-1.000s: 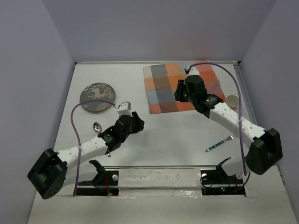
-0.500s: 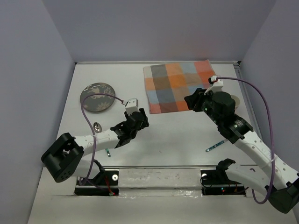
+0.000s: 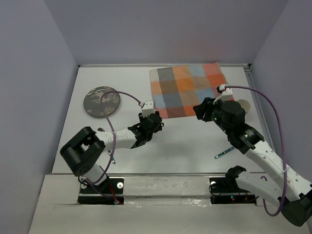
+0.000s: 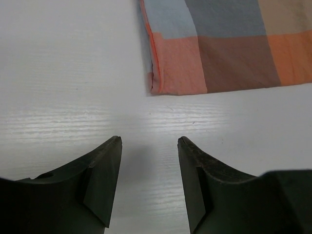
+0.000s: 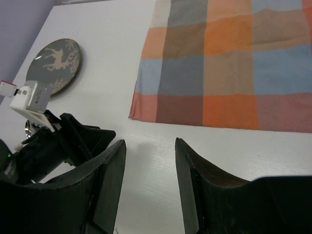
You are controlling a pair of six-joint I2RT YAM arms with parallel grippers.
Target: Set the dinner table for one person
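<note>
The white dinner table (image 3: pixel 185 141) bears a checked cloth (image 3: pixel 187 90), a dark plate (image 3: pixel 101 101) and a blue-handled utensil (image 3: pixel 224 153).

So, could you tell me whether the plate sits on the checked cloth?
No, the plate rests on the bare table, apart from the cloth.

no legible text, no labels, no numbers

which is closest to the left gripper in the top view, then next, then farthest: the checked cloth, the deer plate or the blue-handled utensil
From the left gripper, top view:
1. checked cloth: its near left corner lies just ahead of it.
2. deer plate: farther off, to the left.
3. blue-handled utensil: farthest, over on the right side.
</note>
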